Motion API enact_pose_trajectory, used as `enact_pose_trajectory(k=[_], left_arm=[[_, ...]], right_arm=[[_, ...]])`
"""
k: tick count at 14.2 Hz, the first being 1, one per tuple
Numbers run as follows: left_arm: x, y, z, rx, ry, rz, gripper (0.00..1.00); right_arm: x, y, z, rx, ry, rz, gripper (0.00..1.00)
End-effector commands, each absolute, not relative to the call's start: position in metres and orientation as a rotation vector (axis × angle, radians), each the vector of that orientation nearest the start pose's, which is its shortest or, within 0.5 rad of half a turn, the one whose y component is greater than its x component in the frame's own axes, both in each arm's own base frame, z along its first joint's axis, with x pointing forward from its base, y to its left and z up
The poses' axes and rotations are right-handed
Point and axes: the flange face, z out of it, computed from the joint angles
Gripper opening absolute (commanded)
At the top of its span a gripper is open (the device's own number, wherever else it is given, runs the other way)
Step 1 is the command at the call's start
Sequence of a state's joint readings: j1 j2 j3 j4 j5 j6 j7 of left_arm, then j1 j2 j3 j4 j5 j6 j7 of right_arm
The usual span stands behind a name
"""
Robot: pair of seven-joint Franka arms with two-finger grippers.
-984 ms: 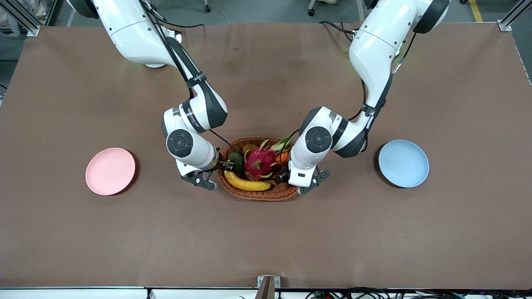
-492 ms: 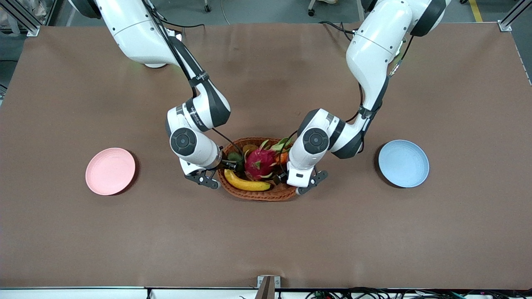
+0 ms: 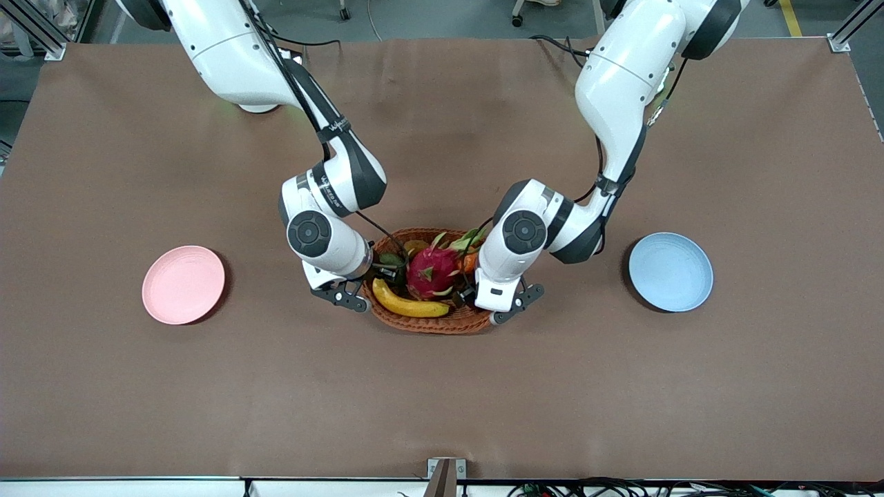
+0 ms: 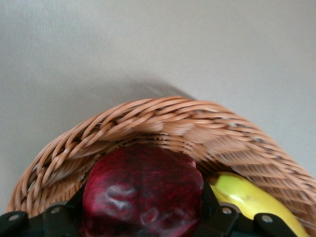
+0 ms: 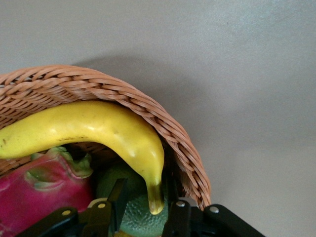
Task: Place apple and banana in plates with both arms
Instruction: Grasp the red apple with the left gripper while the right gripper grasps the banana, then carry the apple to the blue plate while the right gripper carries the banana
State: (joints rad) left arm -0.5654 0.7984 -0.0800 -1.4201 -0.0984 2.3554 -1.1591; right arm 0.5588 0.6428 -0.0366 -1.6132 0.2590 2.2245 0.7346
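The dark red apple lies in the wicker basket, hidden under the left hand in the front view. My left gripper is down in the basket's end toward the left arm. In the left wrist view it is open, with its fingers close on either side of the apple. The yellow banana lies along the basket's rim nearest the front camera. My right gripper is at the basket's other end. In the right wrist view it is open, with its fingers either side of the banana's dark tip.
The pale pink plate sits toward the right arm's end of the table and the pale blue plate toward the left arm's end. The basket also holds a pink dragon fruit, a small orange and a green fruit.
Both hands have moved a little inward over the basket's ends. The fruit and the plates have not moved.
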Motion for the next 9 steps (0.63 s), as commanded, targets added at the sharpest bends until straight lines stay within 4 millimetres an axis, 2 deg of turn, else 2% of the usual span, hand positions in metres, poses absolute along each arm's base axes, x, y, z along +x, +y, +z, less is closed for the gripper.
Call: enact_pose_trajectory(k=[1,2,5,7,9], left_arm=[[0.6,-0.429,0.291,-3.159,-0.986,0.012,0.54],[0.6,-0.422,0.311,-3.149,-0.981,0.02,0.54],[0.618,-0.364,0.36,-3.098,-0.97,0.038,0.54],[0.624,-0.319,0.379,-3.099,-0.885,0.064,0.54],[0.627,-0.256,0.385,-3.108,-0.789,0.078,0.54]], right_arm=[[0.594,0.355,0.241,-2.944,0.572,0.212,0.27],[0.595,0.354,0.241,-2.943,0.573,0.212,0.2],[0.598,0.353,0.245,-2.937,0.577,0.205,0.03],[0.602,0.352,0.251,-2.935,0.569,0.197,0.0],[0.605,0.352,0.262,-2.93,0.563,0.201,0.0]])
